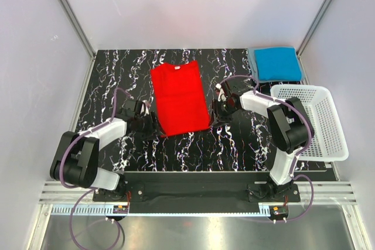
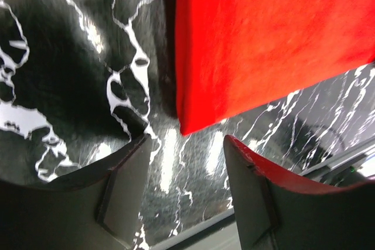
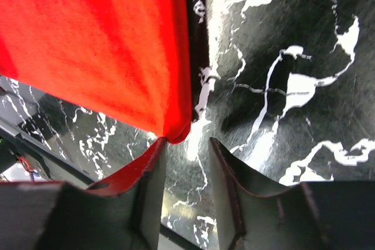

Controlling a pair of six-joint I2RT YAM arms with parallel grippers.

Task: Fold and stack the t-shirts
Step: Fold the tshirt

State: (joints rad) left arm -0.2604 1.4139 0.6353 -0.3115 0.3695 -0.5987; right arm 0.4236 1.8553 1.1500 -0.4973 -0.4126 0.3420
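Note:
A bright red t-shirt lies flat on the black marbled table, folded into a long panel with its collar at the far end. A folded bright blue t-shirt sits at the back right corner. My left gripper is at the red shirt's near left corner. In the left wrist view it stands open, and the red shirt lies just ahead of the empty jaws. My right gripper is at the near right corner. It is open, and the red shirt's corner touches its left fingertip.
A white plastic mesh basket stands at the right edge of the table, beside my right arm. Pale walls with metal rails close in the back and both sides. The arm bases sit at the near edge.

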